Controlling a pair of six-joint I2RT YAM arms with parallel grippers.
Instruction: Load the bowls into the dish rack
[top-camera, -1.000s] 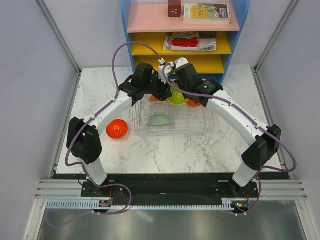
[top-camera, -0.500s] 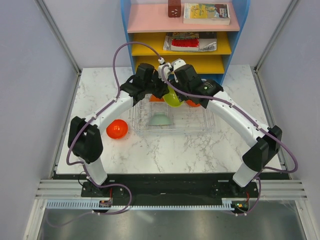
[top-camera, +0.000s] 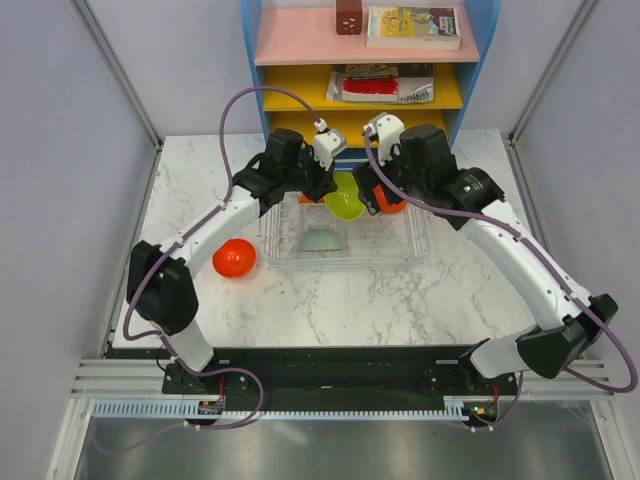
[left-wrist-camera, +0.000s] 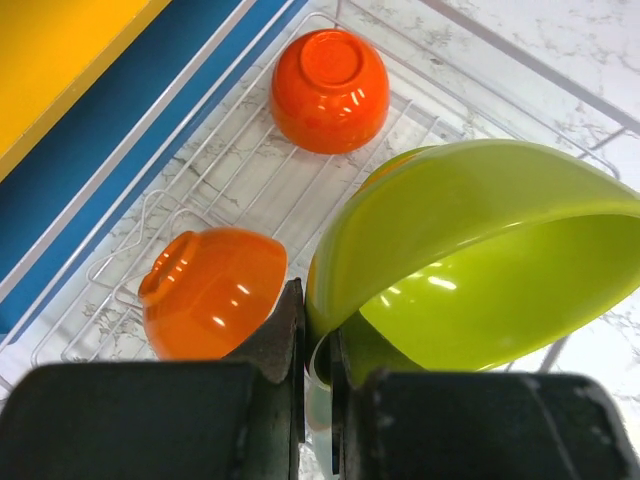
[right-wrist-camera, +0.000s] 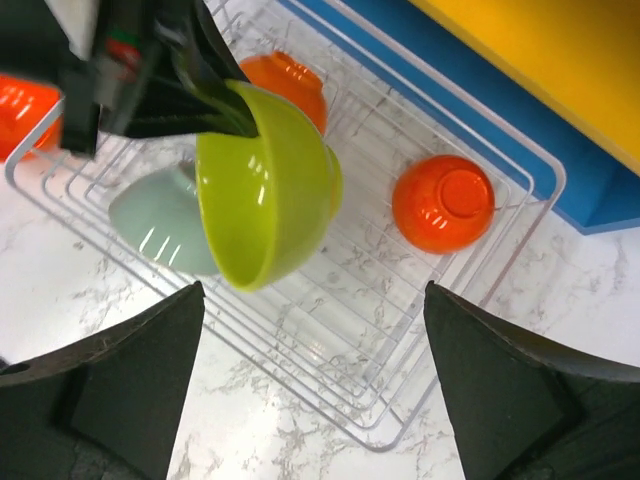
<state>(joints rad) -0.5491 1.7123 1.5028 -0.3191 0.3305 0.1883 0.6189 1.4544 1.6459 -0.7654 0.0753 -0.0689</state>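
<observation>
Lime green bowl (left-wrist-camera: 470, 260): rim clamped in the left gripper (left-wrist-camera: 315, 345) jaws, held tilted above the dish rack (top-camera: 385, 258), which sits mid-table toward the far edge.
Right gripper (right-wrist-camera: 315, 340): jaws wide apart, empty.
Racked: two orange bowls (left-wrist-camera: 330, 90), one mint bowl (top-camera: 320, 239).
Outstanding: the green bowl is not yet set down; the red bowl (top-camera: 234, 258) lies near the left edge of the table.
White marble table (top-camera: 400, 300); grey walls; blue shelf unit (top-camera: 487, 40) behind.
</observation>
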